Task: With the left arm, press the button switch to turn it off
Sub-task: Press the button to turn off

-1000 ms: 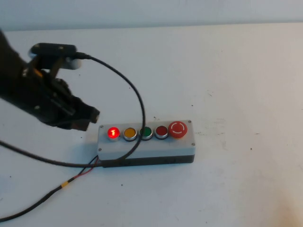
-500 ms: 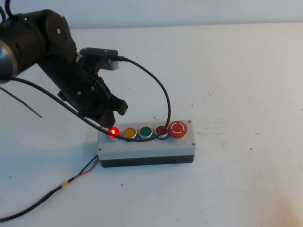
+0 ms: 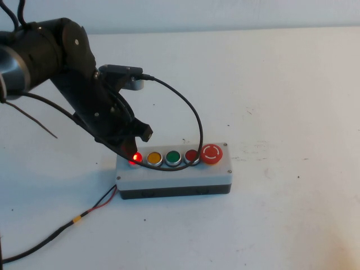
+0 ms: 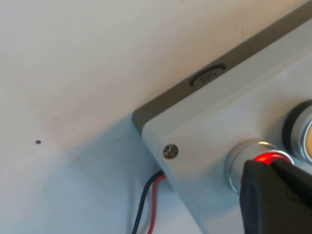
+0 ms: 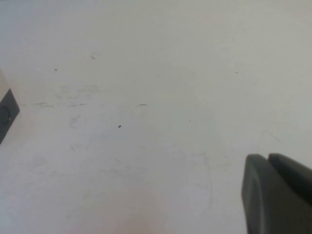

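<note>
The grey box (image 3: 174, 175) lies mid-table with a row of five buttons. The button switch (image 3: 135, 157) at its left end glows bright red, next to the yellow button (image 3: 154, 157). My left arm (image 3: 62, 62) reaches down from the left. My left gripper (image 3: 136, 147) is shut, its tip on the button switch. In the left wrist view the shut black fingers (image 4: 278, 195) cover most of the glowing button switch (image 4: 267, 157) in its silver ring. My right gripper (image 5: 269, 161) is shut and empty over bare table; it is out of the high view.
Green (image 3: 172, 157), dark red (image 3: 191, 156) and big red mushroom (image 3: 211, 153) buttons follow in the row. The arm's black cable (image 3: 194, 121) loops over the dark red button. Red and black wires (image 3: 84, 215) trail from the box's left end to the front left.
My left arm swung in from the left towards the box, then lowered slightly. Its tip now rests on the glowing button switch. The button stays lit.
</note>
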Robot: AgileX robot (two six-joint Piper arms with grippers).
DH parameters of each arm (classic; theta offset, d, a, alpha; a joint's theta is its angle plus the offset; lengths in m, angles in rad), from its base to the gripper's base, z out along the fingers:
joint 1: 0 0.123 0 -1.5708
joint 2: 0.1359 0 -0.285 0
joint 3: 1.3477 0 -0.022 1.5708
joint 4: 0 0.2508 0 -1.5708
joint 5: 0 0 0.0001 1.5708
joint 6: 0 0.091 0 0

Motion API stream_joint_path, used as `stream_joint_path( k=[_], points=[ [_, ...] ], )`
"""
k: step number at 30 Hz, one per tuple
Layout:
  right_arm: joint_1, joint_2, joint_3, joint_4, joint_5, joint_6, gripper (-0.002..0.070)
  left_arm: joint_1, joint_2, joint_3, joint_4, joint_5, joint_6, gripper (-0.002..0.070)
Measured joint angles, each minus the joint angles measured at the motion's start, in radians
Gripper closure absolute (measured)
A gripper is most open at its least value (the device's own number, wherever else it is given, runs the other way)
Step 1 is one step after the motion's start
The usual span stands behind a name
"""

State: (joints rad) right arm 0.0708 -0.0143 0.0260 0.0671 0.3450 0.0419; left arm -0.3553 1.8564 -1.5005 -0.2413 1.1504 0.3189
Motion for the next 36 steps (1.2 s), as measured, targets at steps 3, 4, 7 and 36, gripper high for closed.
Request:
stream_joint_path(
  k=[3,4,7,36],
  points=[
    [0.0,0.0,0.0,0.0,0.0,0.0,0.0692,0.0,0.002,0.0,0.0,0.002,0.0,0.0677],
    [0.0,0.0,0.0,0.0,0.0,0.0,0.0692,0.0,0.004,0.0,0.0,0.006,0.0,0.0677],
    [0.0,0.0,0.0,0.0,0.0,0.0,0.0692,0.0,0.015,-0.008,0.0,0.017,0.002,0.0677],
    [0.0,0.0,0.0,0.0,0.0,0.0,0.0692,-0.017,0.035,-0.021,0.029,0.028,0.009,0.0677]
  ],
)
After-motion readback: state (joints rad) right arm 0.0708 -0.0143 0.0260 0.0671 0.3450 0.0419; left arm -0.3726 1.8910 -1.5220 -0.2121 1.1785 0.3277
